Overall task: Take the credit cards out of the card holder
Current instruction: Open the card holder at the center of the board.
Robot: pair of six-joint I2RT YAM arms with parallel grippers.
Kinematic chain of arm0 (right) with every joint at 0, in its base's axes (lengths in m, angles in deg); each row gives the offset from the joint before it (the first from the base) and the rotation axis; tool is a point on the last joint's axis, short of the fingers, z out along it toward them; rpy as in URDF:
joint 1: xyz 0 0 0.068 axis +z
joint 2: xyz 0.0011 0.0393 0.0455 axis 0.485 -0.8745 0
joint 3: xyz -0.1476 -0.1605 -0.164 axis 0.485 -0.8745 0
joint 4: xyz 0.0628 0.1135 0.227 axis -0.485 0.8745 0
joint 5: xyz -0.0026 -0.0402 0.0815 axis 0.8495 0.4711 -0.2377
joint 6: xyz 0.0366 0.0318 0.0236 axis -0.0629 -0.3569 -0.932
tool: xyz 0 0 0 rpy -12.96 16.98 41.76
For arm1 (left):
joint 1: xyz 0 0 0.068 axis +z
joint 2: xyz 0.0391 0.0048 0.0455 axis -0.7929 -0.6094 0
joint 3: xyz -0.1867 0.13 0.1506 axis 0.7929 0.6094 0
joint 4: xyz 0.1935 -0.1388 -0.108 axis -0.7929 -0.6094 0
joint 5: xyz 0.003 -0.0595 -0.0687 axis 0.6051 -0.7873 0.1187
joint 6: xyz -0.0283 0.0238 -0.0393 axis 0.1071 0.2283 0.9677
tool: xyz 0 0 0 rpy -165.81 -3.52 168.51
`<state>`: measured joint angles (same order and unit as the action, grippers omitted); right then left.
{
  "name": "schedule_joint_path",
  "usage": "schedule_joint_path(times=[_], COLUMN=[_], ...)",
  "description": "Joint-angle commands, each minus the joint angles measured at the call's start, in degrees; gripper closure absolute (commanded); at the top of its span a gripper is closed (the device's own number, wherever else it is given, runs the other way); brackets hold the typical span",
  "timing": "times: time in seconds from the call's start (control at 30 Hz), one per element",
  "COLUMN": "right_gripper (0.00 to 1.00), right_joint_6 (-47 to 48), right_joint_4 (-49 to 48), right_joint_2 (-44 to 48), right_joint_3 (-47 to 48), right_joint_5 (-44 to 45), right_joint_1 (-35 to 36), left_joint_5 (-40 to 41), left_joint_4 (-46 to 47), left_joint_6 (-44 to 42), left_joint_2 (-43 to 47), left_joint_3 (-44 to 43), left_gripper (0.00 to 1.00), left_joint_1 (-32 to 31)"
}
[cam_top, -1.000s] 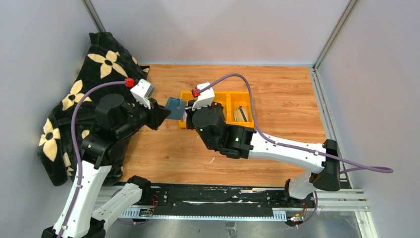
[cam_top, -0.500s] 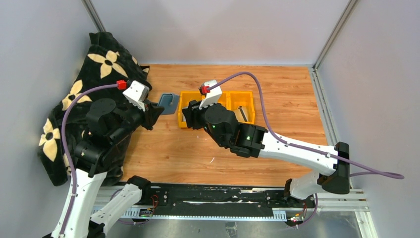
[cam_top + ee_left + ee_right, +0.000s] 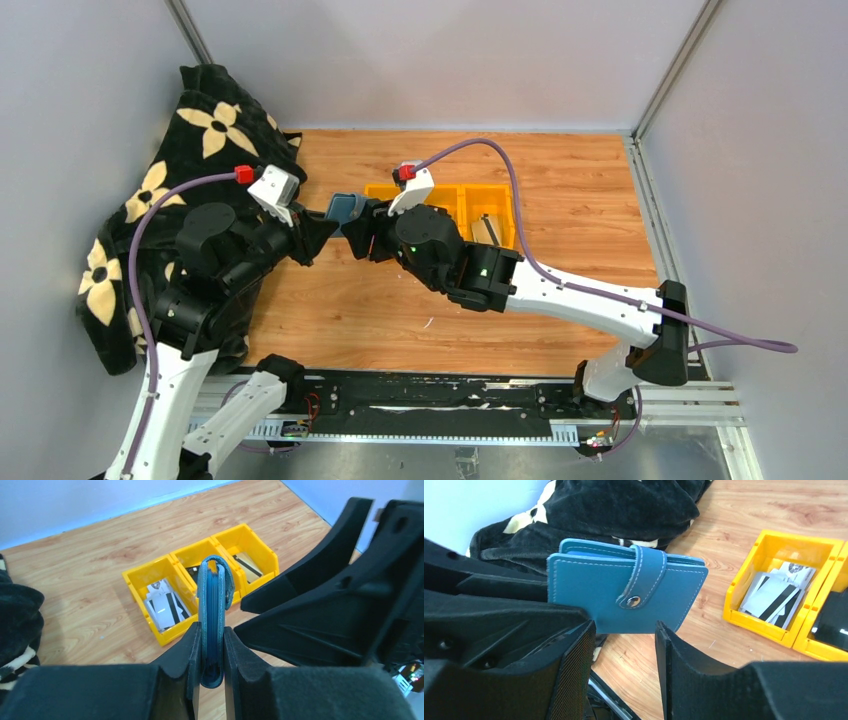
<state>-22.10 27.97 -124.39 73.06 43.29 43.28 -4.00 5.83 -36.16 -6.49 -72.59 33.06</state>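
The teal-blue card holder (image 3: 345,209) hangs in the air, folded shut, with my left gripper (image 3: 325,226) shut on its spine end (image 3: 215,605). Its strap is snapped down over the side facing the right wrist camera (image 3: 624,592). My right gripper (image 3: 362,228) is open just right of the holder, its jaws (image 3: 624,626) spread under the holder's lower edge without touching it. Loose credit cards (image 3: 162,607) lie in the left yellow bin (image 3: 774,595); another card (image 3: 487,230) lies in the right bin. Any cards inside the holder are hidden.
A row of yellow plastic bins (image 3: 480,193) sits on the wooden table behind the right gripper. A black cloth with pale flowers (image 3: 190,160) is heaped along the left side, under the left arm. Grey walls close in the table at the back and sides.
The right gripper went from shut to open over the left bin, then swung back left to the holder. The left gripper kept its hold, shifting only slightly.
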Motion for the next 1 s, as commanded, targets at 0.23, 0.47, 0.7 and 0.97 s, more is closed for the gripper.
schedule_joint_path(times=[0.23,0.47,0.7,0.97], right_gripper=[0.50,0.48,0.45,0.44], right_joint_6=[-6.2,-4.8,-4.0,-4.1], right_joint_4=[-1.5,-6.3,-13.7,-15.9], right_joint_2=[-0.8,-0.5,2.8,3.4], right_joint_3=[0.1,-0.4,-5.4,-6.1], right_joint_5=[8.0,7.0,5.6,3.5], right_joint_1=[-1.4,-1.5,-1.5,-2.2], left_joint_5=[-4.8,-5.3,-5.0,-5.6], left_joint_4=[3.5,3.5,3.4,3.4], left_joint_6=[3.4,3.5,3.9,4.5], left_joint_2=[1.3,1.1,1.0,0.6], left_joint_3=[-0.3,-0.2,0.3,0.2], left_gripper=[1.00,1.00,1.00,1.00], left_joint_1=[0.0,0.0,0.0,0.0])
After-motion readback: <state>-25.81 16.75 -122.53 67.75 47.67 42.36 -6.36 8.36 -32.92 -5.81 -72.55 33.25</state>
